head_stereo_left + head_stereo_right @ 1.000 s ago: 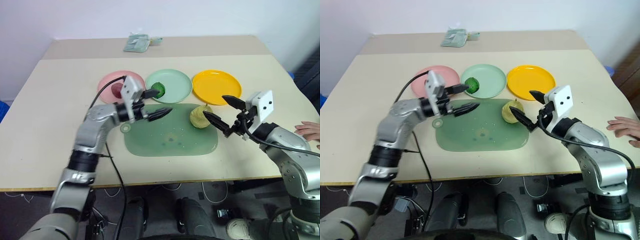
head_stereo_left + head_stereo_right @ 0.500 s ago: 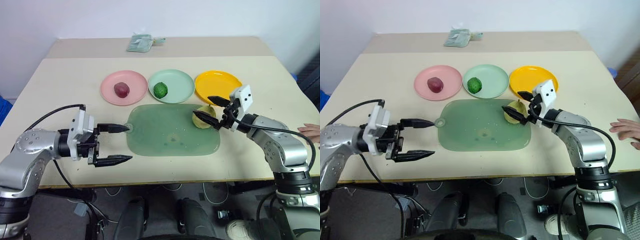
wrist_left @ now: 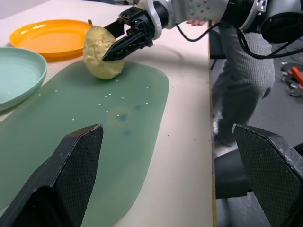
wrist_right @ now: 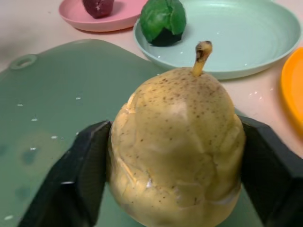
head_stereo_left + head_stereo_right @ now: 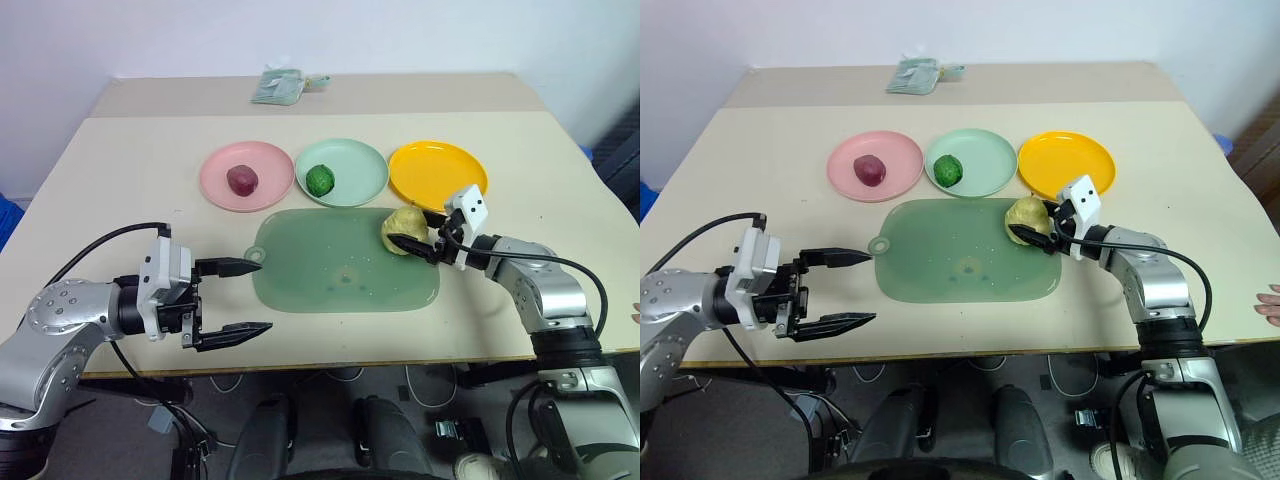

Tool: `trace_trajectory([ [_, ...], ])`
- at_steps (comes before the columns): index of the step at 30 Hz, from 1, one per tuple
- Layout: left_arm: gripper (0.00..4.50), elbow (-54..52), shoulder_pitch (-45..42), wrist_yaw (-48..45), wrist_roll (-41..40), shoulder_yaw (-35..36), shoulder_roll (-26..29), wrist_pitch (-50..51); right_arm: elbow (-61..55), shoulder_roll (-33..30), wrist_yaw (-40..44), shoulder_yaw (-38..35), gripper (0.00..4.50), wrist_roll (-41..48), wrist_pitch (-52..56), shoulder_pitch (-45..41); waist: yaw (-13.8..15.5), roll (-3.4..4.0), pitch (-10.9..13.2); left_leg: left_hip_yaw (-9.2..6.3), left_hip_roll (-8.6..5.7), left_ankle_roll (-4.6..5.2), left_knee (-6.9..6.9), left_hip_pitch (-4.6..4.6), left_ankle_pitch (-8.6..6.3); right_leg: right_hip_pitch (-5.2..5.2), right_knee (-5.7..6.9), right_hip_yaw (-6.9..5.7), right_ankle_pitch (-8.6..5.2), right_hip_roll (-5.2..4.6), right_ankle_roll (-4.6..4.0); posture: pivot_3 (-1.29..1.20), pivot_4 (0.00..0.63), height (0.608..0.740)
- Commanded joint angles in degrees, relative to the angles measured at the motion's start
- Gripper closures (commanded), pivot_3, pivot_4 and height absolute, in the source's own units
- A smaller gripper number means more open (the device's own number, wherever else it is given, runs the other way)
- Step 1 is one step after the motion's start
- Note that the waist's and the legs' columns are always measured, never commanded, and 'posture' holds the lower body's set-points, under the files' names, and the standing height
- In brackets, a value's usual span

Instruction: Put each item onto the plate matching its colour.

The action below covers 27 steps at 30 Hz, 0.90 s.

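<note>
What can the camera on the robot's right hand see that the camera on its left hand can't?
Right wrist view alone: the green ball on the mint plate, and the maroon lump on the pink plate. Left wrist view alone: the left gripper's wide-open fingers and the right gripper seen from outside. Both: the yellow pear squeezed by the right gripper on the green cutting board, and the orange plate.

The left tool [image 5: 232, 297] has been drawn back off the cutting board [image 5: 345, 273], jaws apart; the right tool [image 5: 424, 236] has been closed on the yellow pear [image 5: 403, 230].
</note>
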Motion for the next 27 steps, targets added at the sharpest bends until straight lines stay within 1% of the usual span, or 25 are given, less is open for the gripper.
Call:
trace_trajectory([
  [1, 0.0, -2.08, 0.28, 1.52, -1.52, 2.22, 0.23, -0.03, 2.32, 0.56, -0.15, -1.72, 1.33, -0.89, -3.64, -3.04, -0.04, 0.0, 0.0, 0.0, 0.0, 0.0, 0.0, 0.0, 0.0, 0.0, 0.0, 0.0, 0.0, 0.0, 0.0, 0.0, 0.15, 0.74],
  [5, 0.0, -3.24, 0.84, 4.69, -2.38, 2.59, -0.79, 0.71, 7.35, 1.51, -2.14, -4.66, 1.33, 0.18, -5.02, -11.15, -0.2, 0.1, 0.06, 0.02, 0.0, 0.0, 0.0, 0.0, 0.0, -0.03, 0.01, 0.01, 0.0, 0.0, -0.03, 0.0, 0.15, 0.74],
  [10, 0.0, -4.84, 1.58, 7.67, -2.41, 2.48, -1.9, 0.59, 31.81, 2.06, -8.1, -5.01, 1.33, -6.3, -17.21, -26.37, -0.33, 0.11, 0.07, 0.09, -0.01, -0.02, -0.08, -0.03, 0.0, -0.14, 0.02, 0.01, 0.07, 0.02, 0.09, 0.0, 0.15, 0.74],
  [12, 0.0, -5.59, 1.46, 9.34, -2.4, 2.45, -2.47, 0.69, 42.0, 2.47, -11.8, -4.98, 1.33, -9.0, -22.17, -31.66, -0.1, 0.11, 0.07, 0.1, -0.02, -0.02, -0.1, -0.03, 0.0, -0.13, -0.02, 0.0, 0.07, 0.02, 0.08, 0.0, 0.15, 0.74],
  [14, 0.0, -6.38, 1.21, 10.99, -2.42, 2.44, -2.95, 0.84, 49.72, 3.04, -15.1, -4.69, 1.33, -11.42, -25.96, -35.56, -0.12, 0.11, 0.07, 0.1, -0.06, -0.02, -0.12, -0.03, 0.0, -0.11, -0.04, 0.0, 0.06, -0.01, 0.06, 0.0, 0.15, 0.74],
  [18, 0.0, -7.95, 1.55, 14.27, -2.0, 2.62, -3.61, 1.27, 58.5, 4.38, -21.5, -4.3, 1.33, -15.44, -30.17, -38.89, -0.35, 0.12, 0.07, 0.11, -0.11, -0.03, -0.12, -0.06, 0.01, -0.13, -0.04, 0.02, 0.04, -0.06, 0.02, 0.0, 0.15, 0.74],
  [24, 0.0, -10.23, 3.84, 18.53, -1.54, 3.37, -3.69, 1.63, 62.43, 6.83, -26.02, -5.16, 1.33, -18.16, -30.88, -39.12, -0.57, 0.16, 0.09, 0.11, -0.1, -0.05, -0.16, -0.06, 0.02, -0.17, -0.01, 0.03, 0.07, -0.04, 0.07, 0.0, 0.15, 0.74],
  [26, 0.0, -10.68, 4.43, 19.45, -1.56, 3.51, -3.65, 1.77, 62.79, 7.35, -26.35, -5.36, 0.33, -18.68, -30.81, -38.86, -0.56, 0.16, 0.09, 0.11, -0.1, -0.05, -0.16, -0.06, 0.02, -0.17, -0.01, 0.03, 0.07, -0.03, 0.07, 0.0, 0.15, 0.74],
  [27, 0.0, -10.82, 4.58, 19.92, -1.5, 3.48, -3.68, 1.81, 62.87, 7.54, -26.2, -5.41, 0.08, -18.85, -30.78, -38.71, -0.55, 0.16, 0.1, 0.12, -0.1, -0.05, -0.16, -0.06, 0.02, -0.17, -0.01, 0.04, 0.07, -0.03, 0.07, 0.0, 0.15, 0.74],
])
